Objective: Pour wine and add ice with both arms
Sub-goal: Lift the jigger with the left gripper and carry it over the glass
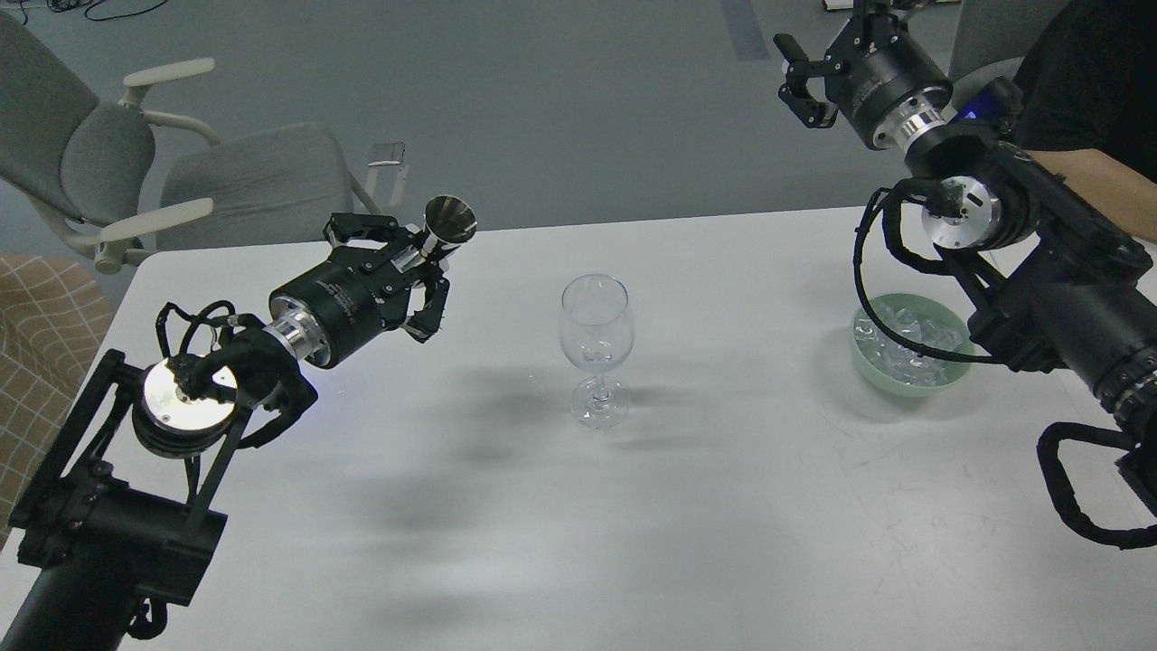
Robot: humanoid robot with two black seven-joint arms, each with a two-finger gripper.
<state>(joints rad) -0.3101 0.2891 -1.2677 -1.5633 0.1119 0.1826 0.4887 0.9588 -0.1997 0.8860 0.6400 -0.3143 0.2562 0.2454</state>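
A clear, empty wine glass (595,334) stands upright in the middle of the white table (723,506). My left gripper (411,260) is shut on the stem of a small steel cone-shaped cup (449,220) and holds it in the air, left of the glass and slightly above its rim. The cup looks empty. A pale green bowl (904,382) at the right holds several clear ice cubes (908,348). My right gripper (795,80) is open and empty, raised high beyond the table's far edge, above and behind the bowl.
A person in black with a bare forearm (1098,185) stands at the far right behind my right arm. A grey office chair (226,181) stands past the table's far left corner. A checked beige cushion (36,325) lies at the left edge.
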